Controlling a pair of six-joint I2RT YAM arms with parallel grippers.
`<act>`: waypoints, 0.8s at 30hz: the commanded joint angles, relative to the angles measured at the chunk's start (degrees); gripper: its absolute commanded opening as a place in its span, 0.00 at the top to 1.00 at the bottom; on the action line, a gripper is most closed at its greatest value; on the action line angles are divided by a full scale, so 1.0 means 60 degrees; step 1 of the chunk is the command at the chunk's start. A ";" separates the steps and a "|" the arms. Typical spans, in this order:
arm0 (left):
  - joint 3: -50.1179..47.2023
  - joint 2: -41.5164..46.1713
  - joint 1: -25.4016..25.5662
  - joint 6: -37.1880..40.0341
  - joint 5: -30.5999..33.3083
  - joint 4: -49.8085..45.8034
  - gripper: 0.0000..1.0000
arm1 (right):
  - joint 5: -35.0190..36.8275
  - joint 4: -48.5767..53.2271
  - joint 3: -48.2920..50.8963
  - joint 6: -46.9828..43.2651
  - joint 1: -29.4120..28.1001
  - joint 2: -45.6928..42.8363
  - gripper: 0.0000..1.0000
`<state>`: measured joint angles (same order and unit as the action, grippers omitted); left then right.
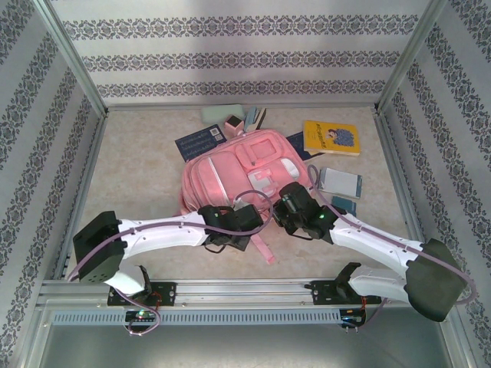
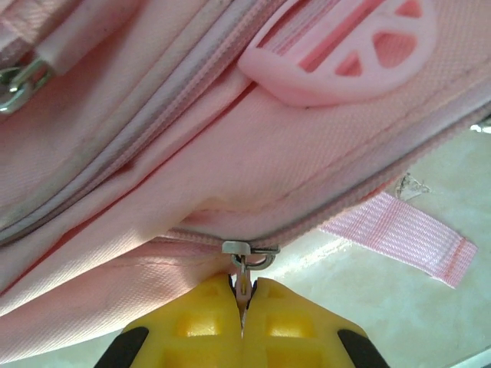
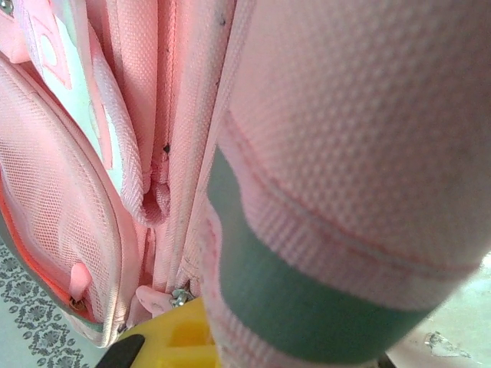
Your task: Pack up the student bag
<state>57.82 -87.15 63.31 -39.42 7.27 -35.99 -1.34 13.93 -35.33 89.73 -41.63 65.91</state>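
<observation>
The student bag (image 1: 234,172), a large pink backpack, lies flat in the middle of the table. At its near edge my left gripper (image 1: 247,213) is shut on the bag's small metal zipper pull (image 2: 244,285), just below the slider (image 2: 247,248); the yellow fingertips (image 2: 203,314) meet around it. My right gripper (image 1: 288,201) is at the bag's near right corner. In the right wrist view a padded pink strap with a green band (image 3: 307,299) runs down across my right gripper (image 3: 245,341) and hides one finger; the other yellow finger (image 3: 173,337) presses against it.
A yellow book (image 1: 331,138) lies at the back right, with a blue-edged notebook (image 1: 340,182) and a small dark item (image 1: 343,205) right of the bag. A dark blue book (image 1: 201,142) and small items (image 1: 230,119) sit behind it. A loose pink webbing strap (image 2: 403,238) trails on the table.
</observation>
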 commanded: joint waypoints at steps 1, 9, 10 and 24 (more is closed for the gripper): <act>-0.0553 0.0437 -0.0026 -0.0021 -0.0296 -0.0891 1.00 | 0.0429 -0.0239 0.0073 -0.0455 0.0410 -0.0247 1.00; -0.1242 0.0952 -0.0089 -0.0049 -0.0446 -0.1116 1.00 | 0.0048 -0.0166 0.0102 -0.1048 0.0864 0.0024 1.00; -0.1321 0.1062 -0.0107 -0.0056 -0.0449 -0.1182 1.00 | 0.0023 -0.0162 0.0124 -0.1115 0.0926 0.0052 1.00; -0.2189 0.2685 -0.0517 0.0179 -0.0607 -0.1700 1.00 | -0.0811 0.0166 -0.0308 -0.2719 0.2106 0.1081 1.00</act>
<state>46.24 -72.95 60.99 -39.22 4.49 -35.92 -10.92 14.06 -35.14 78.22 -32.03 70.76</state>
